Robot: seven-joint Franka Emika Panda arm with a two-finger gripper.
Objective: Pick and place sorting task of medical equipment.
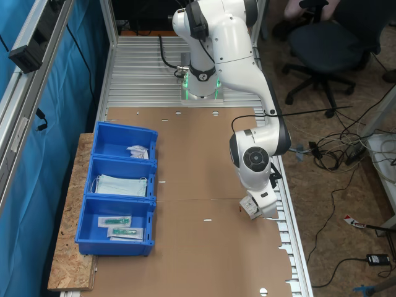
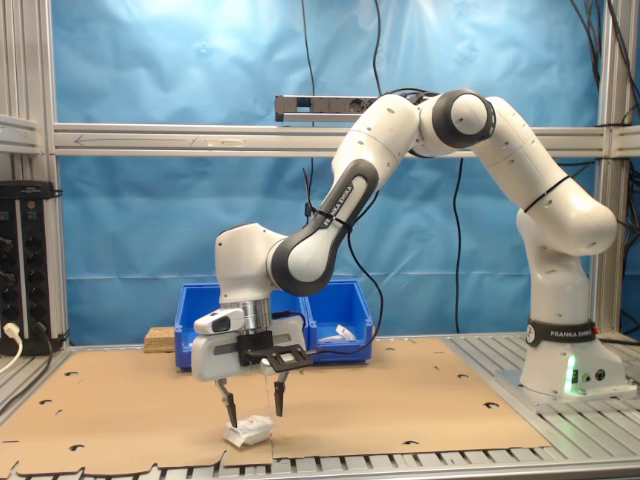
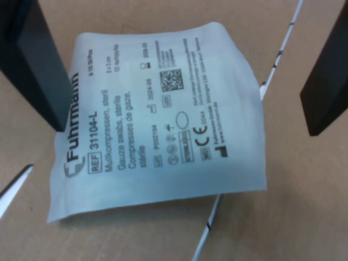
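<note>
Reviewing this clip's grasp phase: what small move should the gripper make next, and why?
Probably lower a little, then close. The gripper is open, its fingers straddling the white packet, which lies on the cardboard tabletop. In the second exterior view the fingertips seem just above it, so it is not yet held.

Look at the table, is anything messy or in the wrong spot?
One thing stands out: a small white packet lies alone on the brown board, apart from the blue bins where another like it sits. It looks bent, with one side lifted, not flat. The gripper hangs open just above it.
</note>
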